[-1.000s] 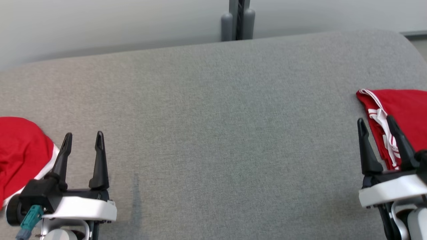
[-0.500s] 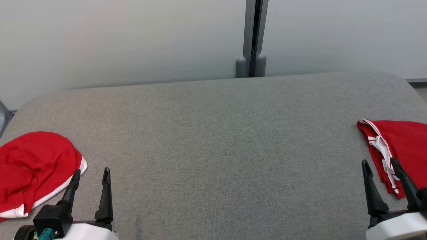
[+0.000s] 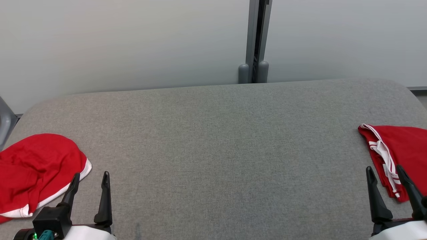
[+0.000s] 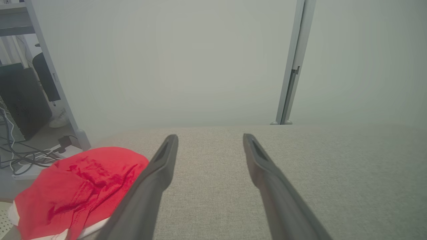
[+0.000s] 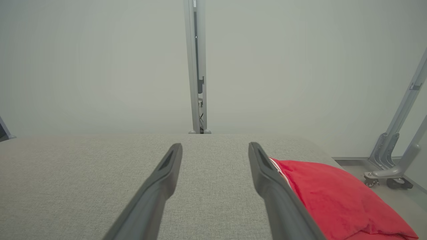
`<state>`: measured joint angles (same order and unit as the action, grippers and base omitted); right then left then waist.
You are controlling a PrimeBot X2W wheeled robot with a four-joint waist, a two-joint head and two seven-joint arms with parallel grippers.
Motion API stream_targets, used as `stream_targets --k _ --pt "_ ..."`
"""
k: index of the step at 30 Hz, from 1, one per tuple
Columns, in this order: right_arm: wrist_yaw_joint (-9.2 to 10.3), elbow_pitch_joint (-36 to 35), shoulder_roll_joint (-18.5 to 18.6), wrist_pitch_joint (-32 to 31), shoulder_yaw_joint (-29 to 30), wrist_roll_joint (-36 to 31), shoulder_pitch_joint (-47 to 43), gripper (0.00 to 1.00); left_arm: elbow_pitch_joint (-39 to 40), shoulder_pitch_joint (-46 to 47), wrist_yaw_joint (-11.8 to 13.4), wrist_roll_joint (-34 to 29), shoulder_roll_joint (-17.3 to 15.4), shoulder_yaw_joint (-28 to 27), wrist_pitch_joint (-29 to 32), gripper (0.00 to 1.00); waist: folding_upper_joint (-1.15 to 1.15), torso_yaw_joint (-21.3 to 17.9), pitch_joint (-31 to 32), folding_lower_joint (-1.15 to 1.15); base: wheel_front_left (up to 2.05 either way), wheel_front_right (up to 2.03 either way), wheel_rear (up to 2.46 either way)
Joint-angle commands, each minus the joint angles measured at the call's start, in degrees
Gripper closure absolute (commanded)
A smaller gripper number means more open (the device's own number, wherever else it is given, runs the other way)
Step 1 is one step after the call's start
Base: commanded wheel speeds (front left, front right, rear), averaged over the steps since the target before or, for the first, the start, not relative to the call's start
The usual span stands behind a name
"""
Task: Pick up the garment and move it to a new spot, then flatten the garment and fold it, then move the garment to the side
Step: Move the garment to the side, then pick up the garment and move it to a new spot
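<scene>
- Left gripper (image 3: pixel 91 174), lower left of the head view: fingers spread wide and empty, over bare cloth.
- Right gripper (image 3: pixel 384 167), lower right: fingers likewise parted, holding nothing. Its outer finger overlaps the near corner of the folded red garment (image 3: pixel 405 146); contact cannot be told.
- Crumpled red garment (image 3: pixel 36 166): a rumpled heap with a white hem, at the table's left edge, just beside the left gripper's outer finger.
- Folded red garment: flat, white striped trim along its inner side, lying at the right edge.
- Grey fabric table (image 3: pixel 213 133): a broad bare span between the two garments, running from the grippers to the far edge; far corners rounded.
- Pale wall panels (image 3: pixel 133 43): directly behind the far edge, joined at mid-width by a grey post (image 3: pixel 257 40).
- Off the left edge, floor cables (image 4: pixel 26 156); off the right, a wheeled grey frame (image 5: pixel 390 160).
</scene>
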<state>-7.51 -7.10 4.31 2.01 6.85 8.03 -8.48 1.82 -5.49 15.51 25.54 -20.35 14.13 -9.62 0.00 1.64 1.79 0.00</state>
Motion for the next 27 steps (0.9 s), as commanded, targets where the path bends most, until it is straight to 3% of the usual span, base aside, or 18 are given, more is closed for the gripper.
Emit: stream_targets --k 1,19,27 --pt "0.04 -0.36 0.02 -0.13 0.18 -0.17 -0.30 0.00 0.28 -0.45 0.24 0.27 -0.27 0.03 0.04 0.00 0.00 0.07 0.03 0.00 0.00 0.00 0.00" --pt "0.04 0.34 -0.91 0.50 0.49 0.20 -0.49 0.00 1.21 0.52 1.11 0.27 -0.51 0.70 0.95 0.00 0.00 1.50 0.17 0.00 0.00 0.00 0.00" --pt "0.03 -0.38 -1.07 0.25 -0.89 0.33 -0.26 0.00 0.73 2.78 0.34 0.65 0.13 1.11 0.40 0.00 0.00 7.04 -0.23 0.00 0.00 0.00 0.00"
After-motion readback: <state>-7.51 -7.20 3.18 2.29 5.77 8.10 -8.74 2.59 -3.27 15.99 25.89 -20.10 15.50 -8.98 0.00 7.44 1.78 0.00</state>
